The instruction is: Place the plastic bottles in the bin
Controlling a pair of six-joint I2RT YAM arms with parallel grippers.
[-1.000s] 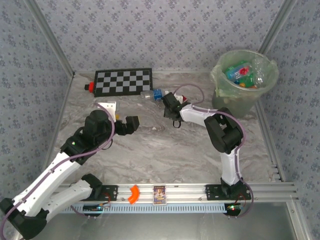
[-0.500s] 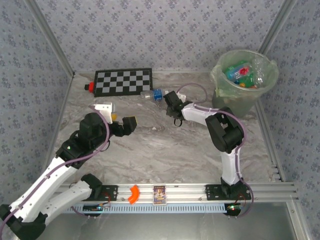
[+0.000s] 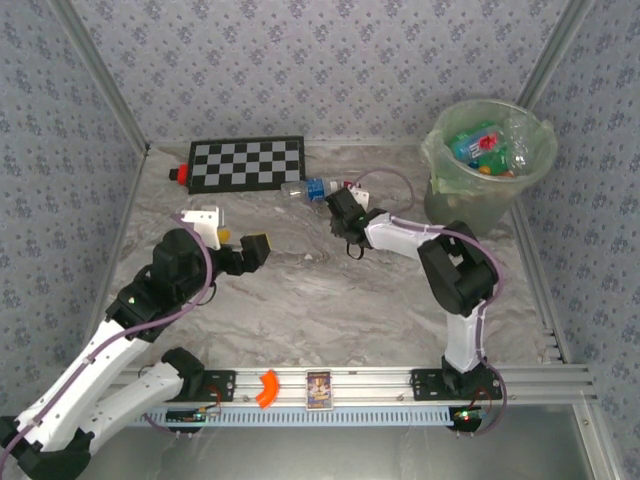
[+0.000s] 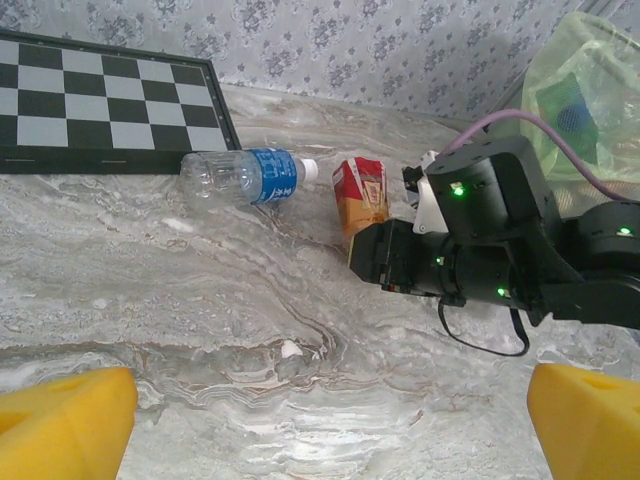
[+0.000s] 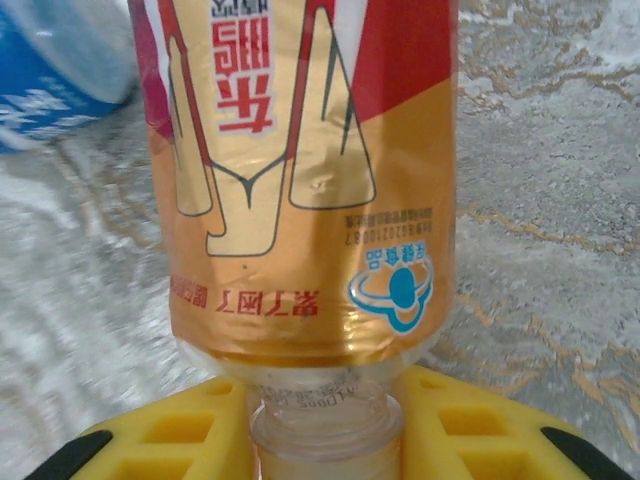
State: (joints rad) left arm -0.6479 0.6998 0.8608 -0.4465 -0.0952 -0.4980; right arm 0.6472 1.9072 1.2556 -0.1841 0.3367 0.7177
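Overhead view: the left fingers (image 3: pixel 252 242) stand wide open over the tabletop (image 3: pixel 330 300). The right fingers (image 3: pixel 343 203) meet an orange bottle (image 3: pixel 350 186) lying beside a clear blue-labelled bottle (image 3: pixel 308 188) near the checkerboard (image 3: pixel 245 163), and the bin (image 3: pixel 490 205) at the far right holds several bottles (image 3: pixel 478 145). Left wrist view: both loose bottles lie on the tabletop, the orange bottle (image 4: pixel 362 195) just beside the clear one's cap. Right wrist view: the right fingers (image 5: pixel 180 435) grip the orange bottle (image 5: pixel 310 180) by its neck.
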